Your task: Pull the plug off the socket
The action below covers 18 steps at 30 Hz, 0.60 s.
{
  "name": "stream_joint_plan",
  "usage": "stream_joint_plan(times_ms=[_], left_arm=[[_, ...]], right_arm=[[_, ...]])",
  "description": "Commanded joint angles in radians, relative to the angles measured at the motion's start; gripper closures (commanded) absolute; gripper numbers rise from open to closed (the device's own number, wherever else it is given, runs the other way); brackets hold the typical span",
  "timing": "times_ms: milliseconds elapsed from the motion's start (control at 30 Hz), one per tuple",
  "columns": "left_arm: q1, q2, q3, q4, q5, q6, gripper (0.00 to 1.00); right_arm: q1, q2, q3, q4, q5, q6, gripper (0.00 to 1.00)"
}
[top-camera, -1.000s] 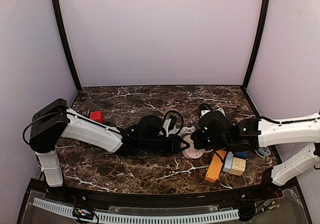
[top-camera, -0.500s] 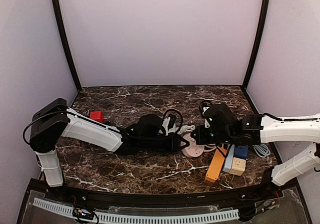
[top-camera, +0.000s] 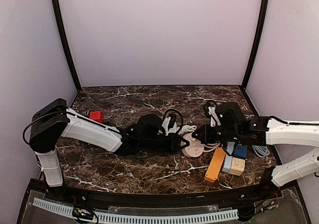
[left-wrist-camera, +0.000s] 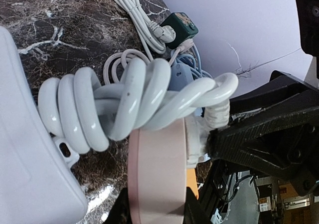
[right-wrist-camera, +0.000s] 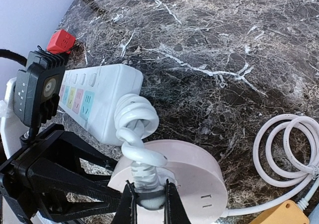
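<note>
Looks down on a dark marble table (top-camera: pixel 124 104). Finds the left gripper (top-camera: pixel 182 143) low against the near-left rim of the round pink socket (top-camera: pixel 191 152), and the right gripper (top-camera: pixel 199 135) pinched shut at the white plug (top-camera: pixel 195 144) on top. Shows a coiled white cable (top-camera: pixel 187 129) just behind, an orange power strip (top-camera: pixel 215 165) near, and a red block (top-camera: pixel 96 116) well apart.

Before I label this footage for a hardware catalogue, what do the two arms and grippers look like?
The left arm and right arm have white shells, black joints and a thin black cable each. The left gripper and right gripper are black, with angular strutted fingers.
</note>
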Motion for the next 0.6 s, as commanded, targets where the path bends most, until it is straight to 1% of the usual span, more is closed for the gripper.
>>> stream_joint_plan(times_ms=[0,100,267,433,567], left_arm=[[-0.008,-0.03,-0.009,-0.065,-0.012,-0.008,0.99],[-0.007,-0.03,-0.004,-0.075,-0.027,-0.026,0.99],[-0.006,-0.029,0.001,-0.086,-0.077,-0.05,0.99],[0.009,-0.021,-0.025,-0.012,-0.084,-0.103,0.99],[0.012,-0.019,-0.024,-0.008,-0.091,-0.108,0.99]], right_arm=[[-0.016,-0.068,-0.052,0.12,0.062,0.01,1.0],[0.009,-0.092,-0.08,0.149,0.08,-0.006,1.0],[0.08,-0.111,-0.103,0.162,0.163,-0.025,1.0],[0.128,-0.131,-0.139,0.176,0.217,-0.012,1.0],[0.145,-0.139,-0.157,0.174,0.238,0.008,1.0]])
